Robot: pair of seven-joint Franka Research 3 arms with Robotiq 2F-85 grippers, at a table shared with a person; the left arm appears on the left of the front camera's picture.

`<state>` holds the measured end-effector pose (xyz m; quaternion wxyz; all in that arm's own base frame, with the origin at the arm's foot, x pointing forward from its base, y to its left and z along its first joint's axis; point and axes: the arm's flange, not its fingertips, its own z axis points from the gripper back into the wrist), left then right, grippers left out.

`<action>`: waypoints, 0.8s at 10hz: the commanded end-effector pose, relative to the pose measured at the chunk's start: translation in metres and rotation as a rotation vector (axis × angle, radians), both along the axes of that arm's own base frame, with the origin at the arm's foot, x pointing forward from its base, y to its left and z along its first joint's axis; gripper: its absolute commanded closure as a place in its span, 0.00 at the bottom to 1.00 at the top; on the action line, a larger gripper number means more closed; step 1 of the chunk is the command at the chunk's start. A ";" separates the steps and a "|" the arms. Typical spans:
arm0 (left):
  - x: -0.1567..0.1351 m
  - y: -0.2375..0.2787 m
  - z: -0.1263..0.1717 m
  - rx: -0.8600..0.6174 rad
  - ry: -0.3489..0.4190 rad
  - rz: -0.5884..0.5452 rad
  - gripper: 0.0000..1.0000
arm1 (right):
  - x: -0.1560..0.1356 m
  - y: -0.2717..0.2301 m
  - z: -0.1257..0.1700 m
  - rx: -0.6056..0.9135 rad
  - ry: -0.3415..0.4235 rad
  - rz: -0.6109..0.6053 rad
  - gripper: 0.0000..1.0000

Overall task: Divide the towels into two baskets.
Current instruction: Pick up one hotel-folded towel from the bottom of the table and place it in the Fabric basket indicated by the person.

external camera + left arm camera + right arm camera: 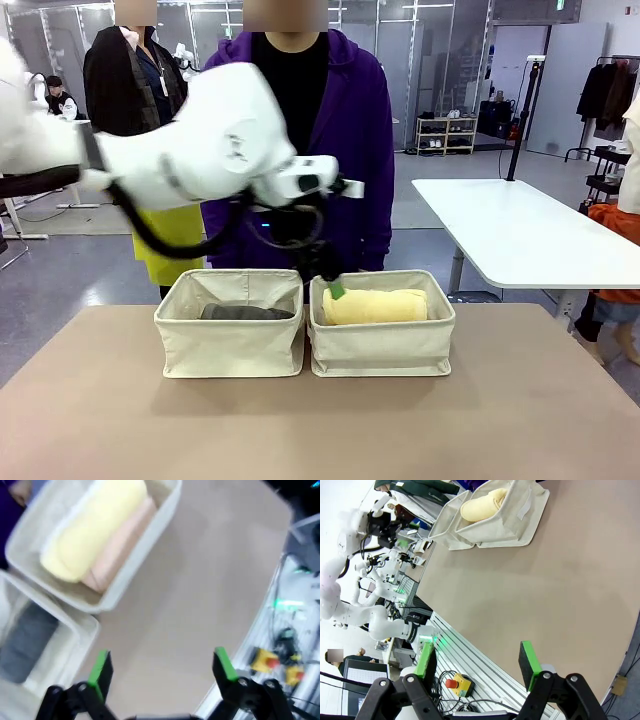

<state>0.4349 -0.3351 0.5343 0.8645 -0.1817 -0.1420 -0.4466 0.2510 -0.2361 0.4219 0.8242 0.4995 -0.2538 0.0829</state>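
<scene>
The left gripper point(162, 667) hung with its jaws spread wide and nothing between them, bare tan table point(200, 605) under the gap. Up ahead of its fingers sat one basket point(145, 555), and in it the pale yellow towel point(92, 527) lay pressed side by side against the cream-beige towel point(120, 545). Off beside the left-hand finger point(100, 672) was the other basket point(75, 645), the two bins touching, and the dark grey towel point(27, 640) lay along its floor. From the front, that gripper's green pad point(337, 290) hovered just at the near corner of the yellow roll's basket point(380, 350).

The right gripper point(477, 665) was parted too, gripping nothing, poised over the table edge point(520, 645), with both baskets point(490, 525) well apart from it, far ahead of its fingers.
</scene>
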 end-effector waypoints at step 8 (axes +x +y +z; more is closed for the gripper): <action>-0.132 0.311 -0.066 -0.596 0.066 0.674 0.00 | -0.003 0.001 0.002 0.008 -0.023 0.000 0.17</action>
